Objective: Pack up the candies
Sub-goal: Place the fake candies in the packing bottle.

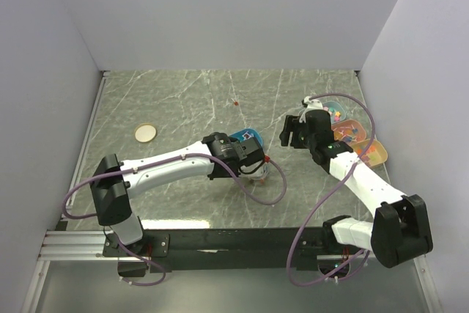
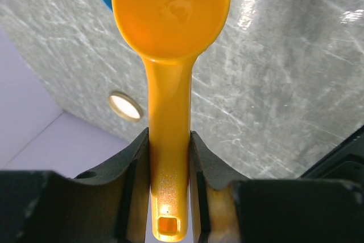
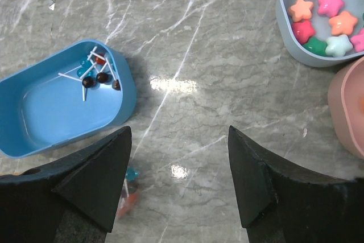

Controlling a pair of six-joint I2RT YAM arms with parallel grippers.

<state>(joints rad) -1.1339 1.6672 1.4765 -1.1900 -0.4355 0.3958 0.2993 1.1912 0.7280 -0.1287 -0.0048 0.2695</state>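
Logged few candies [image 3: 96, 75] in blue tray [image 3: 128, 92], stray sweet [image 3: 131, 174] beside it unpacked; gripping yellow scoop [image 2: 170, 15] in left pincer [image 2: 169, 140], right pincer [image 3: 177, 135] open.

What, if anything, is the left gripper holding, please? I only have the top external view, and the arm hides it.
Observer: The left gripper is shut on the handle of a yellow scoop.
Operator: Thank you. Is anything in the blue tray?
Observer: A few candies on white sticks lie bunched at one end; the rest of the tray is bare.
Operator: And the right gripper?
Observer: It is open and empty, over the table.
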